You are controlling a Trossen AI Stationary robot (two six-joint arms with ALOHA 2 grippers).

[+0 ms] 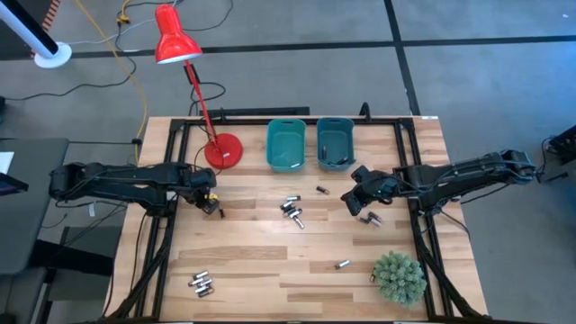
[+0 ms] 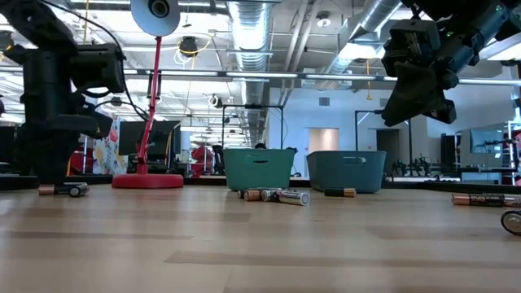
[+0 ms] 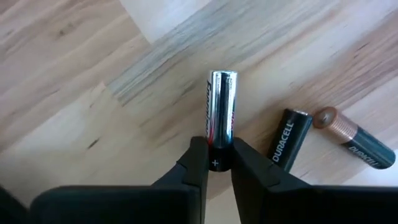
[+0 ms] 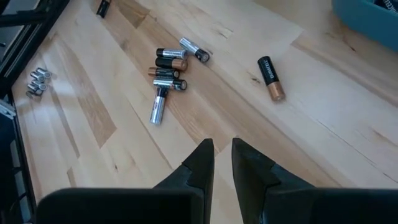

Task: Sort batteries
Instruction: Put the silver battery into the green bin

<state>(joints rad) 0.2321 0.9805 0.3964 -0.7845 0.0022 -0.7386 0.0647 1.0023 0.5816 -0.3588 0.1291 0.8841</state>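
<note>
at the left middle of the high view the left gripper is closed on the plus end of a silver battery, its long axis pointing straight ahead from the fingers, far from the teal bins

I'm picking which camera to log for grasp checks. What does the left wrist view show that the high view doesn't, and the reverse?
Left wrist view only: the left gripper has its jaws closed on the end of a silver battery, with two Duracell batteries lying beside it.

High view only: two teal bins, the red lamp, a green plant, the raised right gripper, and scattered battery clusters.

Both: the wooden table and the left gripper low over it.
</note>
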